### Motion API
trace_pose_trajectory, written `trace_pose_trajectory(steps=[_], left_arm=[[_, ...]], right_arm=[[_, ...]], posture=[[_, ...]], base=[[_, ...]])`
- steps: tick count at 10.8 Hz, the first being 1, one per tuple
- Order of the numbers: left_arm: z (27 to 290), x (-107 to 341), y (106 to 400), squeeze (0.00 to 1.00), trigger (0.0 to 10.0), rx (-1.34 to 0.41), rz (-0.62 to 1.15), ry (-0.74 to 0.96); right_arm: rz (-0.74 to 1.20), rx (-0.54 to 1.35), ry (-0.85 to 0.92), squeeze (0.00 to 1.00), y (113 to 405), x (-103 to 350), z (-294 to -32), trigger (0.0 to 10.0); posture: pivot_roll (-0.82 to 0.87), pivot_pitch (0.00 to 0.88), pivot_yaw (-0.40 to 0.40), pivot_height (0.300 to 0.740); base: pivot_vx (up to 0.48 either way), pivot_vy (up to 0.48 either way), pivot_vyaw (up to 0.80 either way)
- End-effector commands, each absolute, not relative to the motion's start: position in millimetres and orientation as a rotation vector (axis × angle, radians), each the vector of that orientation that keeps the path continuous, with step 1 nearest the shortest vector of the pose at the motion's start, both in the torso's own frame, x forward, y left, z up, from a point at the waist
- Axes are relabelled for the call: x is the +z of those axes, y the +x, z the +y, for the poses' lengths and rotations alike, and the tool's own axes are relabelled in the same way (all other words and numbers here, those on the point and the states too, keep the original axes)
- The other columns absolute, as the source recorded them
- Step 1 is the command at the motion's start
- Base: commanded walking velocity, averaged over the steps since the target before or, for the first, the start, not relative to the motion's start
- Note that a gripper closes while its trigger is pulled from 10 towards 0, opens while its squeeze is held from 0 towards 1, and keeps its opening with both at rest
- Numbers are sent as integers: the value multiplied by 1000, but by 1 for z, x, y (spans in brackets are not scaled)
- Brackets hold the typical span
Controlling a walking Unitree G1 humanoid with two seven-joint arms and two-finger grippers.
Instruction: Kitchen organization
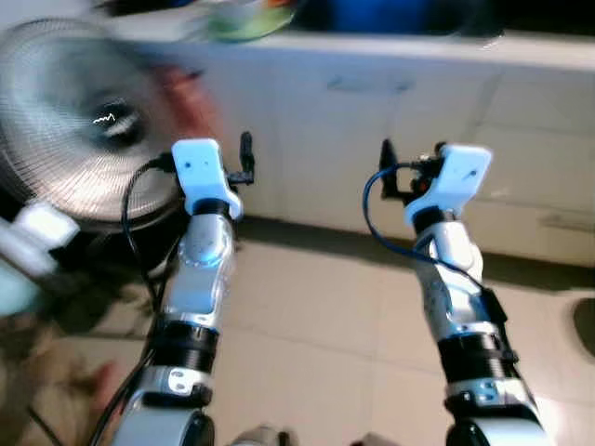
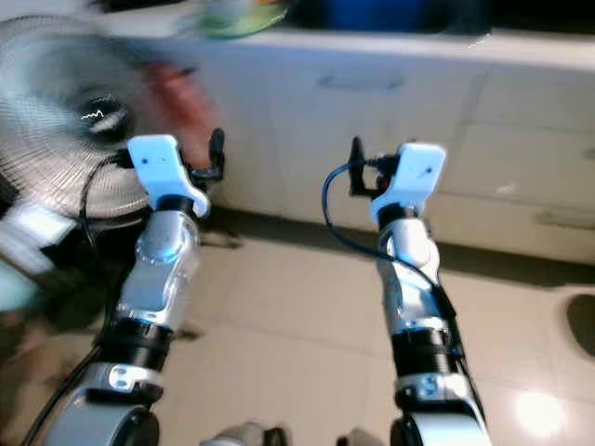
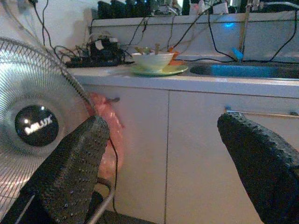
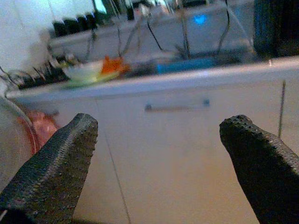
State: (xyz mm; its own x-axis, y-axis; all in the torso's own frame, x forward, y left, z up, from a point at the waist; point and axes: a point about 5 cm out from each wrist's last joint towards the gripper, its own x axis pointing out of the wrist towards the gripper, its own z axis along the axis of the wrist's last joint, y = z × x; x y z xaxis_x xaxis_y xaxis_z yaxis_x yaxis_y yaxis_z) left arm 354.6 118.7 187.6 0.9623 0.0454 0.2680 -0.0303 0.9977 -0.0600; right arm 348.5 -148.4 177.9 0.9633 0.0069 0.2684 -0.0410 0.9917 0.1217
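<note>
**Around the kitchen counter: fan, cabinets, cables**

A standing fan point(image 1: 79, 125) with a round wire grille fills the upper left of the head views, its dark hub carrying a pale logo. Just beside it, a pink plastic bag point(image 3: 110, 140) hangs from a handle on the white cabinet fronts point(image 1: 390, 139), which run across the upper half of the frame. The floor point(image 1: 316, 325) of pale beige tiles takes up the lower half. In the left wrist view, black cables point(image 3: 98, 51) lie tangled on the countertop at upper left and trail along the back wall. A small blue light point(image 3: 227, 25) glows near the top.
</note>
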Motion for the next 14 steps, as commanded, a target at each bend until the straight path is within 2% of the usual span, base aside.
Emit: trace_pose_trajectory(steps=[1,5,14], left_arm=[[116,190,354,0,10000,20,-287,-47],[118,189,354,0,10000,37,-277,-47],[118,190,355,0,10000,27,-278,-37]], right_arm=[[-282,21,136,0,349,182,-150,10000],[-281,26,140,0,349,182,-148,10000],[-281,47,142,0,350,181,-142,10000]], posture=[[-22,96,62,740],[-20,97,62,740],[-15,75,72,740]], base=[[0,0,0],[0,0,0],[275,0,0]])
